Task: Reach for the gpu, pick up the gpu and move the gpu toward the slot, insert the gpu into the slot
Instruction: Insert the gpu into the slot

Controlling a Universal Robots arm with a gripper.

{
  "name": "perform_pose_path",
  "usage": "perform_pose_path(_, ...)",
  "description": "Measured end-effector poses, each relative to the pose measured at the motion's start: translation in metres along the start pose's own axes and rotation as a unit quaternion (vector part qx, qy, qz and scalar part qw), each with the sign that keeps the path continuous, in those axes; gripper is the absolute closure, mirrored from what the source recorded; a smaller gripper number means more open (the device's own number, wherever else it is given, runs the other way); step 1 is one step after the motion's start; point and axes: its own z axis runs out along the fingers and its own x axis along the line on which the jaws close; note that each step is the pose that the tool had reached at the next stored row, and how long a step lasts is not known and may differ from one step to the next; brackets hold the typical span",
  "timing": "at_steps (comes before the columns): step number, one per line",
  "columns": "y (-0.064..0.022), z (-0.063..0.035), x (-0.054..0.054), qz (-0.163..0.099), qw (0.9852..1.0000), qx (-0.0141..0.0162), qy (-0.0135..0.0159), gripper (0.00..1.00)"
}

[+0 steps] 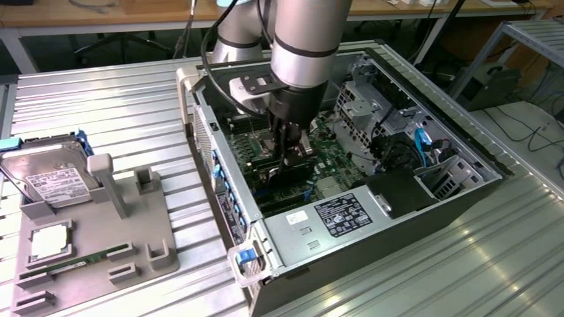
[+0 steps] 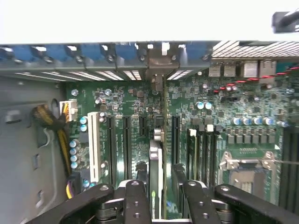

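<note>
Black metal gripper [image 2: 159, 186] straddles the thin, dark gpu [image 2: 156, 163], standing edge-on in the green motherboard [image 2: 205, 98]; fingers [image 2: 136, 196] apparently parted slightly, not yet touching.

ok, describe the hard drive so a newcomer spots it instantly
Start at the open computer case, then look to the exterior view's left at the grey fixture tray. The hard drive stands at its far end: boxy, silver, white-labelled, unlike the thin green memory stick lying flat nearer the camera.
</note>
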Motion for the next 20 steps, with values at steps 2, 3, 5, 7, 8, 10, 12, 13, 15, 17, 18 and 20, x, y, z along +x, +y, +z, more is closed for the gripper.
perform_pose_path(2, -0.0001, -0.0023, 0.0000, 0.000, 1.0000, 0.0002, 0.0000, 0.65)
perform_pose_path(3, -0.0001, -0.0022, 0.0000, 0.000, 1.0000, 0.0002, -0.0001, 0.65)
perform_pose_path(5, -0.0001, -0.0022, 0.0000, 0.000, 1.0000, 0.0002, -0.0001, 0.67)
perform_pose_path(7, -0.0001, -0.0023, 0.0000, 0.000, 1.0000, 0.0002, 0.0000, 0.73)
perform_pose_path(8, -0.0001, -0.0023, 0.0000, 0.000, 1.0000, 0.0002, 0.0000, 0.80)
perform_pose_path(10, -0.0001, -0.0023, 0.0000, 0.000, 1.0000, 0.0002, 0.0000, 0.89)
perform_pose_path(12, -0.0001, -0.0023, 0.0000, 0.000, 1.0000, 0.0002, 0.0000, 0.89)
perform_pose_path(13, -0.0001, -0.0023, 0.0000, 0.000, 1.0000, 0.0002, 0.0000, 0.89)
perform_pose_path(15, -0.0001, -0.0023, 0.0000, 0.000, 1.0000, 0.0002, 0.0000, 0.89)
perform_pose_path(17, -0.0001, -0.0023, 0.0000, 0.000, 1.0000, 0.0002, 0.0000, 0.89)
perform_pose_path(18, -0.0001, -0.0023, 0.0000, 0.000, 1.0000, 0.0002, 0.0000, 0.89)
perform_pose_path(20, -0.0001, -0.0023, 0.0000, 0.000, 1.0000, 0.0002, 0.0000, 0.89)
